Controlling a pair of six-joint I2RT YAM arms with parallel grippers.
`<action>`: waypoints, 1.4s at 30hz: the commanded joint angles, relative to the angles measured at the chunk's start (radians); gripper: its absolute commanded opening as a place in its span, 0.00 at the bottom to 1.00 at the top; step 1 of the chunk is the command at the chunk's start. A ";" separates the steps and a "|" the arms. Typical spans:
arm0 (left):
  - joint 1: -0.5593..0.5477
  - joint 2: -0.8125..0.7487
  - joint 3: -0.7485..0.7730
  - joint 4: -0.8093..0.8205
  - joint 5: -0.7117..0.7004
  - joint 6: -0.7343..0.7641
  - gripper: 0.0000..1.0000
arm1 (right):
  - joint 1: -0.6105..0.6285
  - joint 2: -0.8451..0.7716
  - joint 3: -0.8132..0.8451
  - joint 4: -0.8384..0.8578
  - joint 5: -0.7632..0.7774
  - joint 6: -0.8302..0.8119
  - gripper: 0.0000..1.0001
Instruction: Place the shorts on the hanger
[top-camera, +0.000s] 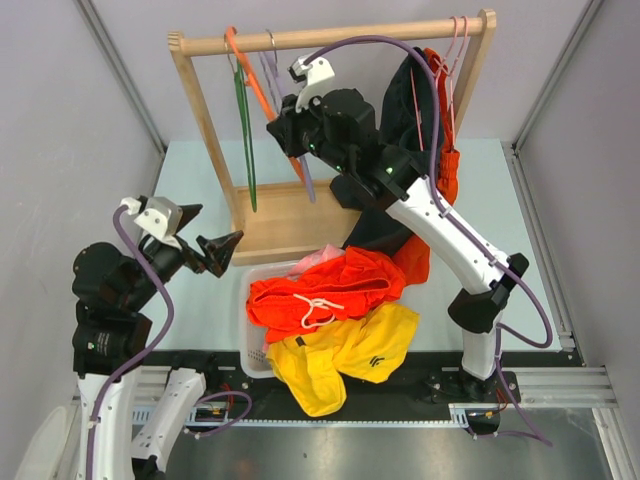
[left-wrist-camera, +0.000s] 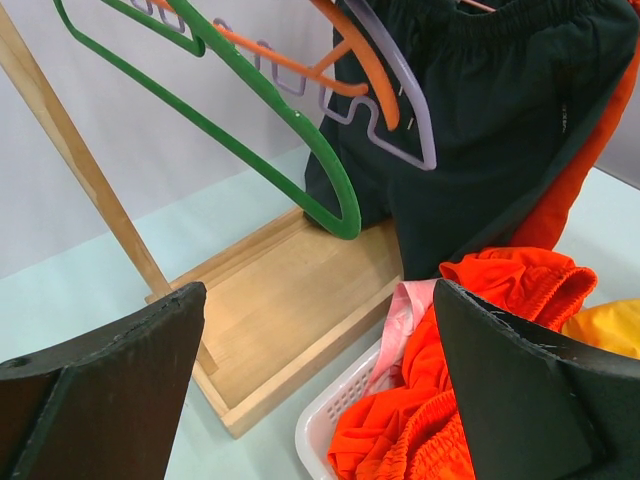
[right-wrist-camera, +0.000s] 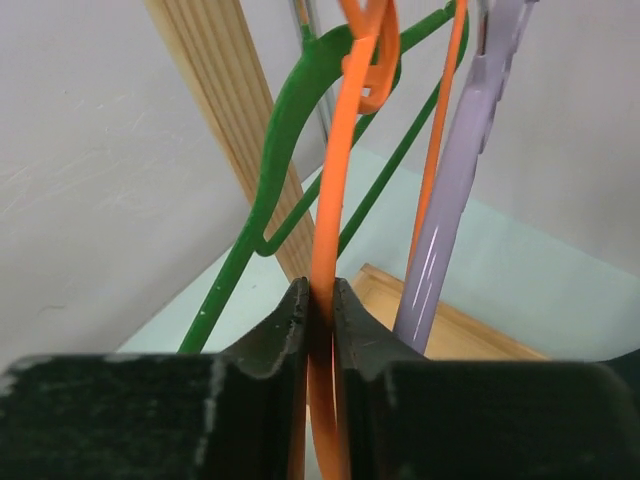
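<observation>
Right gripper (right-wrist-camera: 320, 300) is pinching the hanger (right-wrist-camera: 334, 190), which is hanging long-axis down from the rack (top-camera: 350, 36) rail, while the shorts (top-camera: 320, 290) are lying before the rack's base, nearer the wide-open left gripper (top-camera: 228, 250).

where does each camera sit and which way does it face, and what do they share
Top external: above and behind the arms, looking down on the wooden rack and the shorts in the basket; both arms show.
Left wrist: on the left arm, facing the rack's base and the shorts, framed by the open left gripper.
Right wrist: on the right arm, facing the hanger clamped in the right gripper.
Shared: the green hanger shows in all three.
</observation>
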 joint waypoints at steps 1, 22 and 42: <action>0.008 0.019 0.015 0.032 0.028 -0.006 1.00 | -0.004 -0.025 0.008 0.060 -0.012 0.015 0.03; 0.008 0.044 0.048 0.021 0.062 0.013 1.00 | -0.064 -0.260 -0.271 0.348 -0.222 0.258 0.00; 0.008 0.091 0.057 -0.005 0.100 0.077 1.00 | -0.098 -0.519 -0.581 0.319 -0.366 0.442 0.00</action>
